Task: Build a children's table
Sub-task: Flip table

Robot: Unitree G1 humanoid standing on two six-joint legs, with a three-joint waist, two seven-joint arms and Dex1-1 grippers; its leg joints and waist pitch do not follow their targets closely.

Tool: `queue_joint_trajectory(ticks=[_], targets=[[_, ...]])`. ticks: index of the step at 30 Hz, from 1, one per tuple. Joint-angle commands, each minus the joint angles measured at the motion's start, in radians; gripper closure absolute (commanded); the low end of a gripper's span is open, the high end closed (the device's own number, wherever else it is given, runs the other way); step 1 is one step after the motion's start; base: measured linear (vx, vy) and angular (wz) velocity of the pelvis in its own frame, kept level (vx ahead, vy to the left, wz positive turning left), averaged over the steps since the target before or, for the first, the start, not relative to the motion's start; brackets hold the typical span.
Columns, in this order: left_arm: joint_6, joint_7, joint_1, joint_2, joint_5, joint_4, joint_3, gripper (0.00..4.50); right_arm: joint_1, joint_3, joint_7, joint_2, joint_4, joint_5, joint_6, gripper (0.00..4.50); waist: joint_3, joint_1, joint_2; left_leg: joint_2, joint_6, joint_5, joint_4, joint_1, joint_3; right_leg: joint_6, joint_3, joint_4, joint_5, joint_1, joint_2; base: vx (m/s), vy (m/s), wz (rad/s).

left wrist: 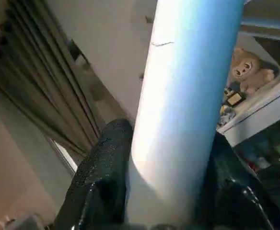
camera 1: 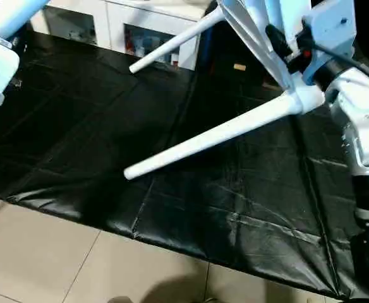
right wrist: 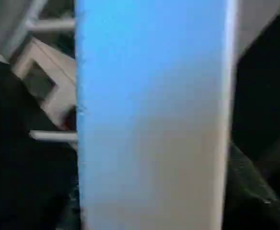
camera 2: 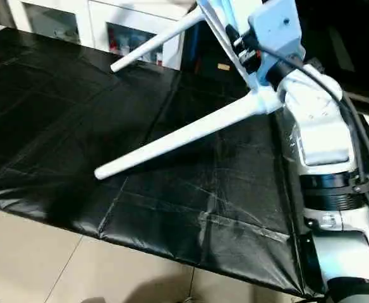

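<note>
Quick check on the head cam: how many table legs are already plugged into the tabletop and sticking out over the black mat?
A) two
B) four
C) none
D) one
A: two white legs, a near leg and a far leg, run from the raised tabletop out over the black mat.

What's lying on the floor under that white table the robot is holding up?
Under the table's legs a creased black sheet covers a raised work table, bare where it shows. Beige tiles show beyond its near edge. Whatever floor lies beneath the sheet is hidden.
</note>
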Motion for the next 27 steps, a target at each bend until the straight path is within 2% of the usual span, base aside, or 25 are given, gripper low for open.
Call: queue_joint_trajectory(ticks=[1,2,5,12,14,20,22,26,27], targets=[[0.063,-0.028,0.021,-0.036,-0.049,0.063,-0.042,2.81,0.002,0.018,0.073,0.015,-0.047,0.063,0.004,1.81,-0.062,-0.004,0.014,0.030,-0.024,-0.125,-0.071,-0.004,-0.007,-0.100,0.038,-0.072,-0.240,0.058,-0.065,0.000,0.000,0.00],[0.063,-0.028,0.021,-0.037,-0.050,0.063,-0.043,2.81,0.003,0.018,0.073,0.015,-0.048,0.063,0.005,1.51,-0.063,-0.004,0.013,0.030,-0.026,-0.126,-0.070,-0.004,-0.007,-0.096,0.037,-0.074,-0.249,0.058,-0.065,0.000,0.000,0.00],[0.064,-0.033,0.017,-0.041,-0.053,0.067,-0.051,2.81,0.006,0.015,0.072,0.016,-0.053,0.061,0.010,1.37,-0.063,-0.004,0.012,0.029,-0.028,-0.144,-0.069,-0.003,-0.007,-0.085,0.038,-0.078,-0.286,0.055,-0.065,0.000,0.000,0.00],[0.084,-0.062,0.011,-0.053,-0.057,0.064,-0.074,2.81,0.003,0.003,0.075,0.027,-0.054,0.057,-0.007,0.61,-0.061,-0.004,0.014,0.028,-0.030,-0.195,-0.070,0.003,-0.009,-0.059,0.035,-0.090,-0.391,0.043,-0.063,0.000,0.000,0.00],[0.090,-0.064,0.011,-0.055,-0.057,0.062,-0.076,2.81,0.002,0.001,0.074,0.030,-0.054,0.056,-0.015,0.50,-0.062,-0.003,0.015,0.029,-0.031,-0.194,-0.071,0.002,-0.010,-0.057,0.035,-0.089,-0.395,0.044,-0.065,0.000,0.000,0.00],[0.119,-0.063,0.009,-0.062,-0.051,0.056,-0.086,2.81,-0.010,-0.026,0.070,0.044,-0.048,0.075,-0.082,0.49,-0.064,-0.002,0.018,0.030,-0.030,-0.184,-0.072,0.001,-0.011,-0.065,0.034,-0.085,-0.354,0.045,-0.064,0.000,0.000,0.00],[0.131,-0.065,0.007,-0.068,-0.048,0.053,-0.090,2.81,-0.014,-0.041,0.074,0.057,-0.047,0.084,-0.131,0.49,-0.064,-0.002,0.016,0.029,-0.027,-0.171,-0.072,-0.003,-0.010,-0.072,0.034,-0.082,-0.325,0.048,-0.063,0.000,0.000,0.00],[0.143,-0.065,0.002,-0.076,-0.047,0.046,-0.099,2.81,-0.017,-0.072,0.071,0.088,-0.050,0.111,-0.214,0.49,-0.066,0.000,0.018,0.031,-0.026,-0.169,-0.072,0.000,-0.009,-0.080,0.035,-0.081,-0.309,0.047,-0.064,0.000,0.000,0.00],[0.145,-0.065,0.001,-0.077,-0.048,0.045,-0.100,2.81,-0.017,-0.079,0.071,0.097,-0.055,0.121,-0.236,0.49,-0.066,0.001,0.025,0.032,-0.026,-0.171,-0.071,0.003,-0.009,-0.087,0.036,-0.079,-0.293,0.045,-0.065,0.000,0.000,0.00]])
